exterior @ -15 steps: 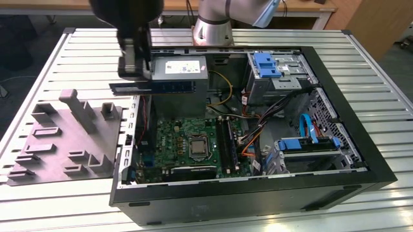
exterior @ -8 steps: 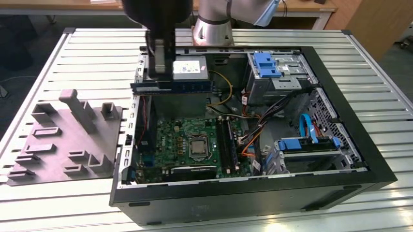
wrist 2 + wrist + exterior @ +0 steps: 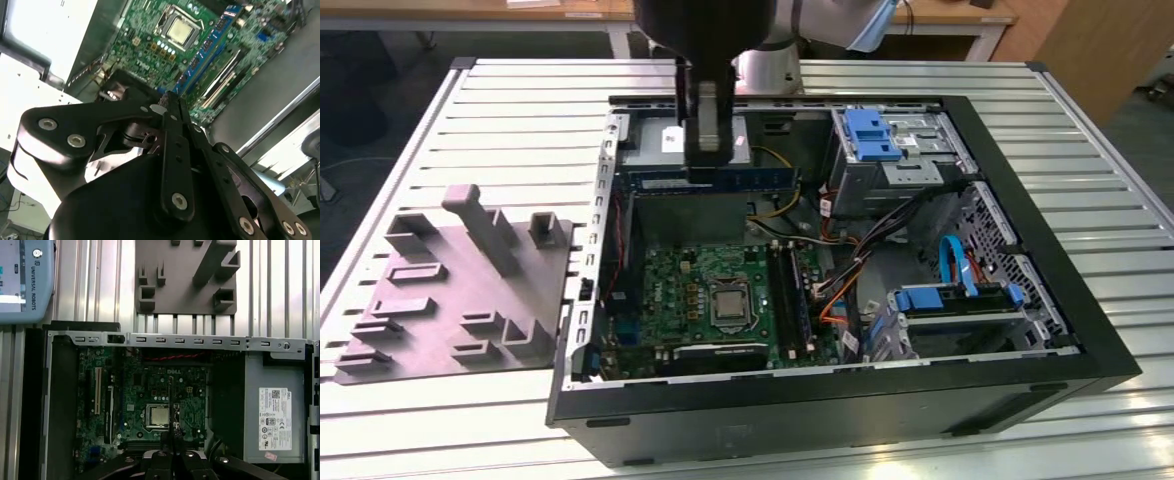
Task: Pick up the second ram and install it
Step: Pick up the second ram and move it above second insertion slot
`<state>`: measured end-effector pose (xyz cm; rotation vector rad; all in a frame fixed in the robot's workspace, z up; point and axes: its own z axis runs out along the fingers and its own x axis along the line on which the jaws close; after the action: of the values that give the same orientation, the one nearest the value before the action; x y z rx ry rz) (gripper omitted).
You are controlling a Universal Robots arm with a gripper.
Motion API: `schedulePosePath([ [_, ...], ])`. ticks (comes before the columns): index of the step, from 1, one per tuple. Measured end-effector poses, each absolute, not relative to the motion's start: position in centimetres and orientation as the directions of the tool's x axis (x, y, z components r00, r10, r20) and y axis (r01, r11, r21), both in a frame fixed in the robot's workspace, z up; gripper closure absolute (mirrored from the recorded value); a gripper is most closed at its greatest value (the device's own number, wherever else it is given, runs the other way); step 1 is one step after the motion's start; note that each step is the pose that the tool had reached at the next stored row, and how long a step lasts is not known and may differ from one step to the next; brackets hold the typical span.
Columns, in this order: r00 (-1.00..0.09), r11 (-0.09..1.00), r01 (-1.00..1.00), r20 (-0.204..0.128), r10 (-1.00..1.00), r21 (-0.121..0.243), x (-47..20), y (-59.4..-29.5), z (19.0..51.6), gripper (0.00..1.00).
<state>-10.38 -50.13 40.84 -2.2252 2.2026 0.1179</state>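
**A:** In the exterior view, what is the gripper doing?

**B:** It is hanging at the motherboard-facing edge of the power-supply box, gripping the second ram near its middle. I judge the pick-up is in hand, with the installing not yet done.

**A:** And in the second wrist view?

**B:** The fingers are pressing together and pinching the ram. It is sticking out ahead of them over the motherboard.

**A:** And the first wrist view?

**B:** The gripper is showing near the power-supply box. I am reading the thin dark edge running from its tips as the ram.

**A:** What is seating it calling for?

**B:** Lining the strip up along a free memory slot, farther from the power-supply box, then pressing straight in. The cables trailing from that box's side are lying just beside the slots and crowding the approach.
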Motion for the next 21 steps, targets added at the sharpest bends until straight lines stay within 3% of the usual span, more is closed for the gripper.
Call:
schedulePosePath([
  [21, 0.009, -0.012, -0.999, -0.061, -0.998, 0.047, -9.5, -50.1, 38.5, 0.87],
])
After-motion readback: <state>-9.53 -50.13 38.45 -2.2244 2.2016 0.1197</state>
